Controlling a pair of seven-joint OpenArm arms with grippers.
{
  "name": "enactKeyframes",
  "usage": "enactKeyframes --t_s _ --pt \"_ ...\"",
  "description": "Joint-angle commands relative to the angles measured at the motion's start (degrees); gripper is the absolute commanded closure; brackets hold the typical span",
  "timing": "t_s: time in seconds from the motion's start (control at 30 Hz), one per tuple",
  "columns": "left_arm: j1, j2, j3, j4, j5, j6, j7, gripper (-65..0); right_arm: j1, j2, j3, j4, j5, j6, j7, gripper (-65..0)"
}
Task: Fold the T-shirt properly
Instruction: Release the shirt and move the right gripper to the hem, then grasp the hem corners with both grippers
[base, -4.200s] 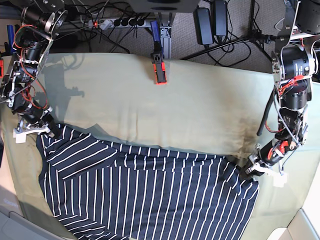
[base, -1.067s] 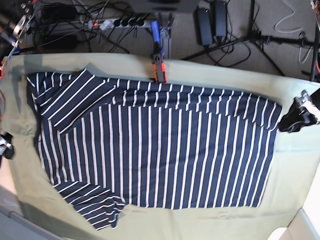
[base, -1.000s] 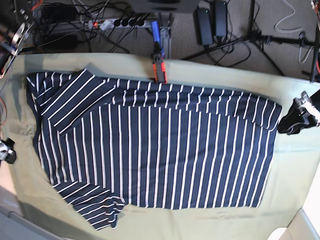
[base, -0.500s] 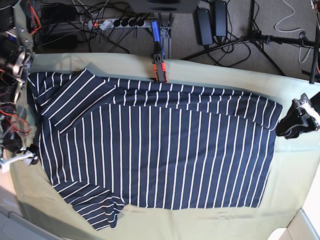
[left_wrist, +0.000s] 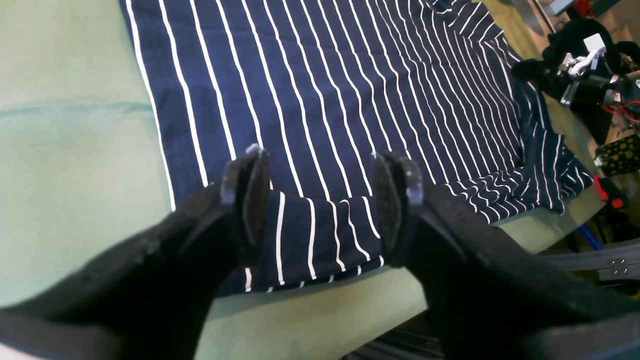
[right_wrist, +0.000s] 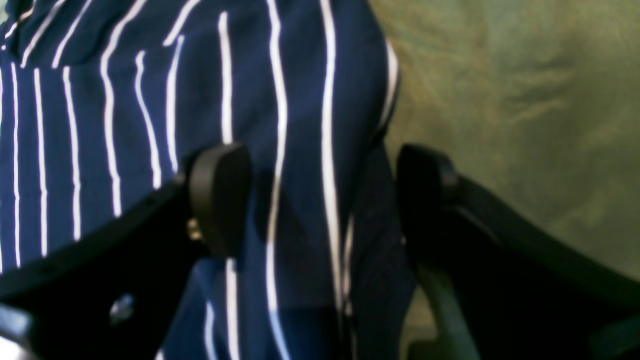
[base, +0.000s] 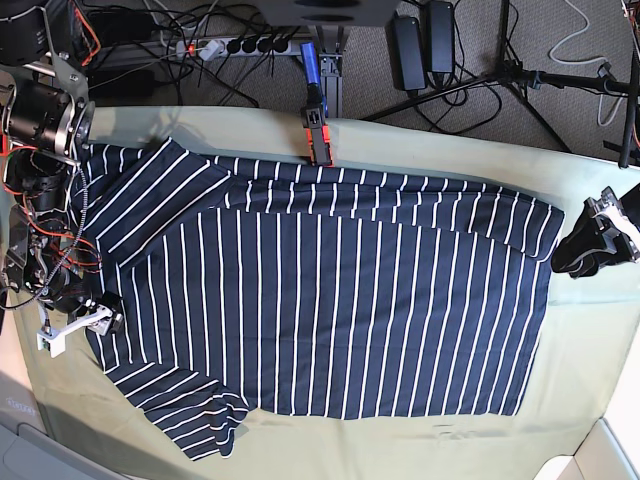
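Observation:
The navy T-shirt (base: 320, 300) with thin white stripes lies spread flat across the olive table cloth (base: 430, 145), one sleeve at the back left and one at the front left. My right gripper (base: 95, 315) sits at the shirt's left edge. In its wrist view the gripper (right_wrist: 322, 195) is open, straddling the edge of the striped fabric (right_wrist: 125, 100). At the shirt's right corner my left gripper (base: 580, 255) hovers. Seen from its wrist, the left gripper (left_wrist: 320, 200) is open above a turned-over corner of the shirt (left_wrist: 325, 75).
A red and black clamp (base: 318, 140) grips the cloth's back edge. Cables, a power strip (base: 235, 45) and stand legs lie on the floor behind. Bare cloth (left_wrist: 75, 150) borders the shirt on the right and along the front.
The shirt, bunched at the front four seconds ago, now lies spread out. Over the last second my right arm came in from the left edge to the shirt's side; the left gripper barely moved.

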Motion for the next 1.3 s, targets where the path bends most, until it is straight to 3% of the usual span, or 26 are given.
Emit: enactKeyframes --t_s 0.0,0.27,0.47,0.67,0.9,1.07,1.27 --pt "-0.46 -1.29 -0.5 0.87 -1.18 -0.95 -0.87 -36.3 2.34 0.83 -0.02 1.16 0.7 -0.02 0.96 -44.4" --pt "-0.48 -1.29 -0.5 0.87 -0.66 -0.95 -1.9 -36.3 3.43 0.79 -0.02 1.51 1.53 0.72 0.92 -44.4" --pt "-0.5 -1.27 -0.5 0.81 7.15 -0.95 -8.61 -36.3 3.41 0.83 -0.02 1.51 0.63 0.9 0.68 -44.3" --pt "-0.9 -1.27 -0.48 0.13 10.86 -0.95 -10.6 -36.3 3.26 1.11 -0.02 1.51 -0.04 0.83 0.72 -44.3" --pt "-8.98 -0.5 2.27 -6.95 14.75 -0.95 -11.41 -36.3 2.97 0.92 -0.02 1.51 -0.07 0.85 0.52 -43.5" --pt "-19.74 -0.48 10.45 -17.09 19.17 -0.95 -14.27 -36.3 2.95 0.96 -0.02 1.51 -0.22 0.85 0.46 -17.7" --pt "-32.33 0.26 17.94 -33.16 23.39 -0.95 -19.21 -36.3 2.8 0.98 -0.02 1.51 -0.22 0.85 0.46 0.0"
